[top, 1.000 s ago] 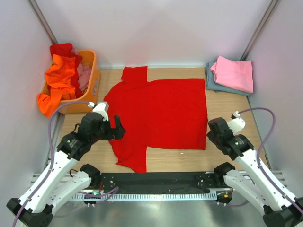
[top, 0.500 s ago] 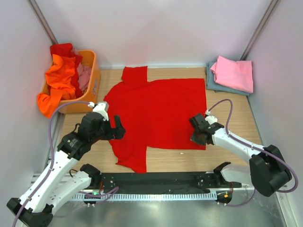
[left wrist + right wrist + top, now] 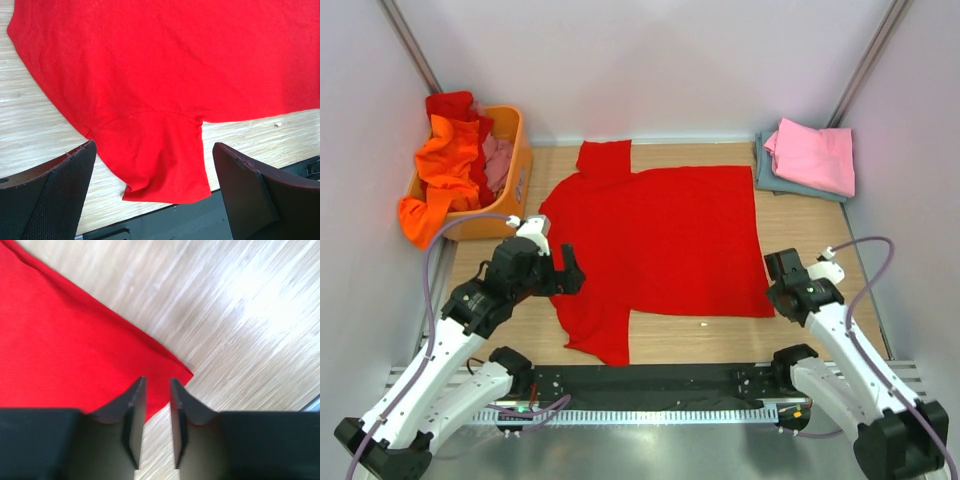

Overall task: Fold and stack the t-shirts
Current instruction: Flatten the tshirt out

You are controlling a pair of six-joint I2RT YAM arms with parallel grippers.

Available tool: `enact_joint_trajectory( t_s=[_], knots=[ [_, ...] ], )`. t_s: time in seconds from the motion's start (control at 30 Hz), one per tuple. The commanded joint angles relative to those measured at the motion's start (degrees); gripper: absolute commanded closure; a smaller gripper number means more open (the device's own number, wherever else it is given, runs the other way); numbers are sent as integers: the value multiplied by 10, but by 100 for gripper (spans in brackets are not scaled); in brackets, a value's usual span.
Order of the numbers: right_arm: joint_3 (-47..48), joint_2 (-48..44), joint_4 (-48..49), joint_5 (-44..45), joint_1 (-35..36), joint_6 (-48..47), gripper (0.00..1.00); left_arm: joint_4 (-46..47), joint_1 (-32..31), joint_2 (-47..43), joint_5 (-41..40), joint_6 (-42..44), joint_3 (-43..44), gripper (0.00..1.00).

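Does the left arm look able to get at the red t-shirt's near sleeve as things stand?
Probably yes: the left gripper hangs open above the near sleeve, which lies flat and uncovered.

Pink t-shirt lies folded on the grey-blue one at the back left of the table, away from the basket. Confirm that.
Wrong side. The top external view shows the pink t-shirt lying folded on the grey-blue one at the back right of the table, away from the basket, which stands back left.

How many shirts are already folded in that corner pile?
2: a pink shirt on top and a grey-blue shirt beneath it, in the far right corner. Others could be hidden between them.
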Motion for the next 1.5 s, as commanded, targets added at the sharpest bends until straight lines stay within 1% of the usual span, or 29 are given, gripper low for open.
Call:
enact_joint_trajectory(
  t_s=[0.0,0.03,0.07,0.13,0.17,0.27,0.3,0.4,0.43,0.47,0.53,0.57,0.63,0.67,0.73,0.77,0.83,0.87,0.9,0.93,0.97,1.0,1.03,1.07,1.1,1.13,1.23,1.37,1.47],
  knots=[
    [44,-64,-53,70,-7,58,66,19,-3,-2,3,9,-1,0],
    [54,-90,-59,81,-6,59,47,19,-3,-1,3,9,-1,0],
    [72,-101,-59,90,-6,51,42,19,-3,0,3,9,-1,0],
    [84,-121,-36,88,-6,9,37,19,-3,1,3,8,-1,0],
    [94,-120,-16,81,-6,-35,36,18,-3,0,2,8,-1,0],
    [94,-102,39,5,-6,-95,36,18,-3,5,-3,8,-1,0],
    [91,-94,54,-44,-6,-126,36,18,-3,7,-7,6,-1,0],
    [70,-47,112,-110,-6,-160,34,13,-3,21,-21,3,0,0],
    [68,-29,127,-164,-5,-171,34,10,-3,25,-26,-1,3,0],
    [66,11,157,-194,-4,-187,34,4,-3,33,-34,-4,5,0],
    [64,40,195,-285,10,-222,34,0,-3,43,-41,-10,7,0],
    [63,47,233,-303,42,-231,34,-5,-3,46,-44,-17,8,0],
    [70,72,261,-307,99,-249,32,-17,-5,63,-62,-31,14,1],
    [96,87,261,-291,159,-254,32,-30,-10,70,-64,-53,16,2],
    [128,146,254,-278,216,-268,32,-37,-21,94,-69,-83,12,3],
    [161,169,242,-242,273,-270,32,-52,-45,104,-76,-123,12,4],
    [201,219,232,-208,323,-276,31,-76,-80,125,-111,-168,9,3],
    [209,233,231,-196,342,-277,31,-103,-125,126,-127,-226,6,2],
    [214,247,233,-196,366,-277,30,-117,-152,129,-141,-255,-3,1],
    [215,269,238,-196,374,-276,30,-131,-180,129,-166,-295,-10,0],
    [215,277,251,-198,379,-275,30,-153,-235,129,-173,-328,-17,0],
    [212,286,259,-207,386,-276,30,-162,-264,130,-182,-399,-33,0],
    [209,293,263,-212,387,-276,30,-170,-292,130,-188,-434,-41,0],
    [206,304,268,-213,388,-278,30,-190,-347,133,-206,-467,-47,0],
    [204,307,268,-212,388,-282,30,-199,-374,135,-215,-505,-54,0],
    [199,308,272,-209,388,-283,30,-217,-422,144,-223,-563,-56,0],
    [192,306,278,-207,388,-292,29,-241,-492,168,-250,-647,-48,0],
    [187,303,277,-207,388,-305,29,-250,-531,241,-257,-697,-37,0],
    [181,301,270,-203,388,-312,29,-259,-548,262,-277,-732,-28,0]
  ],
)
